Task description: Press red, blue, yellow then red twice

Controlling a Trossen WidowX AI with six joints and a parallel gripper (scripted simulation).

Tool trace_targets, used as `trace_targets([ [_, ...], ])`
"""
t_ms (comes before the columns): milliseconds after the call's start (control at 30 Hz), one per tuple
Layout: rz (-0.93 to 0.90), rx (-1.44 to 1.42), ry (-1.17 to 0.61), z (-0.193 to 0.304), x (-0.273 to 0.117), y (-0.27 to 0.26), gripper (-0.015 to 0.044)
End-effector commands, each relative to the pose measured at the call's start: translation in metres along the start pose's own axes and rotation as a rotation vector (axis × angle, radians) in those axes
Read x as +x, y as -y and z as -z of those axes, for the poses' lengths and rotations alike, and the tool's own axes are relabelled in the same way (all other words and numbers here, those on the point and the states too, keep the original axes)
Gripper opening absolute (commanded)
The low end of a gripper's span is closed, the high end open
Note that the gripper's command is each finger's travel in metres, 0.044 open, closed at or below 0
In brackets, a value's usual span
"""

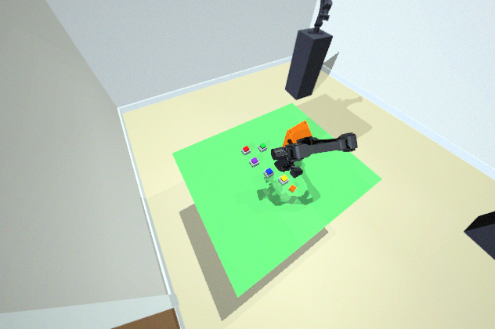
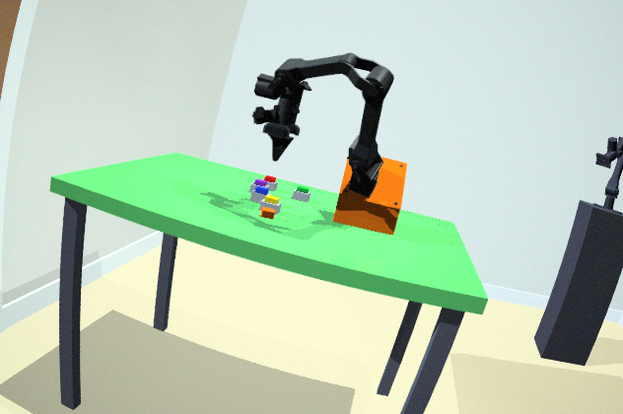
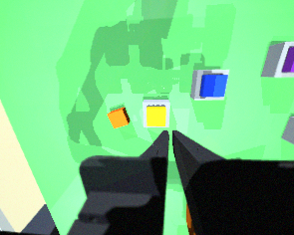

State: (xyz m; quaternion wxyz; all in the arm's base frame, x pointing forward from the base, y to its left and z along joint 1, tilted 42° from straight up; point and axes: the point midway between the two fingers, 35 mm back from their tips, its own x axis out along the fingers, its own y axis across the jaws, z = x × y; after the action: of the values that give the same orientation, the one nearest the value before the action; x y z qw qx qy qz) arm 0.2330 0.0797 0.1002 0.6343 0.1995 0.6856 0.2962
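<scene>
— What is the room looking like?

— Pale walls are meeting in a corner over a cream floor with a white skirting. A green table on dark legs is standing near that corner, and a dark pedestal with a second robot arm on top is standing behind it.

— And on the table?

— An orange base block is carrying the black arm. In front of it five small buttons are sitting in grey housings: the red button and the green button farthest from the viewer in the top view, the purple button just below, then the blue button and the yellow button. A small orange block is lying just beside the yellow one.

— Where is the gripper hanging?

— High above the cluster, pointing down, touching nothing. In the wrist view the fingertips are pinched nearly together with nothing between them, aiming just short of the yellow button.
</scene>
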Motion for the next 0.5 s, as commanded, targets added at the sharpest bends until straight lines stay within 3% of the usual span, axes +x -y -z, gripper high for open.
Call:
trace_targets([
  [0,0.016,0.019,0.013,-0.029,-0.009,0.038,0.002],
  [233,0.035,0.03,0.03,-0.071,-0.021,0.13,0.002],
  [467,0.033,0.014,0.006,-0.078,-0.014,0.232,0.002],
])
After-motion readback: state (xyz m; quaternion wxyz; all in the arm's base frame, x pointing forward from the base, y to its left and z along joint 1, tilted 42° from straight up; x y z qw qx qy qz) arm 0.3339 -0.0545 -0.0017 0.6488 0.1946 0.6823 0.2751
